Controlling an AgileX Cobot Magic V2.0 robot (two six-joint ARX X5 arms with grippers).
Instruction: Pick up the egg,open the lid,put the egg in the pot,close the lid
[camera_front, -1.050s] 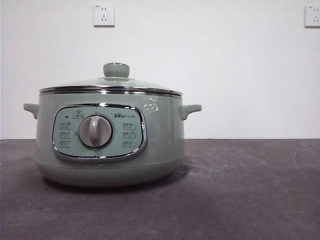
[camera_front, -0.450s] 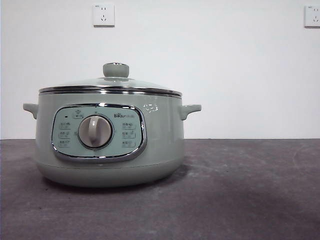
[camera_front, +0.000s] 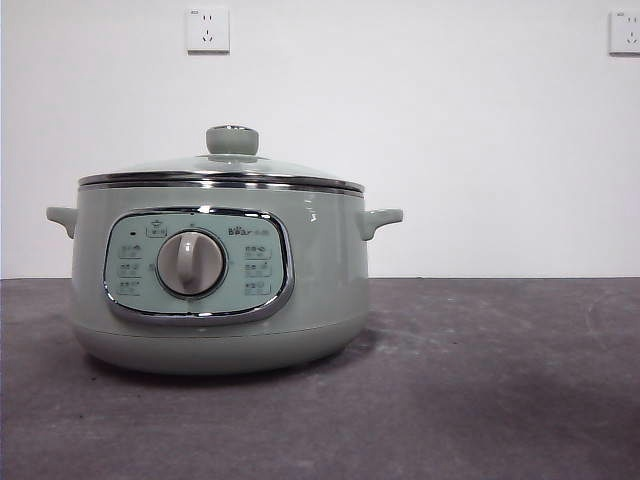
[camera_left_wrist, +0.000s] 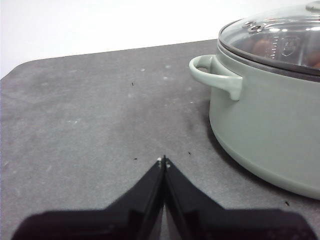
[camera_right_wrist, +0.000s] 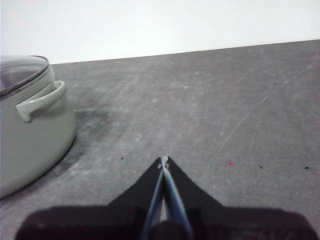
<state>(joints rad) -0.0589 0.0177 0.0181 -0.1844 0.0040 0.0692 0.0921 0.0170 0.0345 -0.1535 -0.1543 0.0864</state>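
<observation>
Lid (camera_front: 222, 170) sits closed on the pot (camera_front: 215, 280), brownish shapes under the glass, likely the egg; looks finished. Left gripper (camera_left_wrist: 164, 161) and right gripper (camera_right_wrist: 163, 161) both pinched closed, empty, flanking it.

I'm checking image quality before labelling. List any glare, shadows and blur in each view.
Front view: sharp, with bright streaks on the lid rim and a soft shadow under the pot. Left wrist view: small spots of glare on the glass lid; left gripper dark, close and soft. Right wrist view: a shadow beside the pot; right gripper a dark, slightly blurred shape.
</observation>
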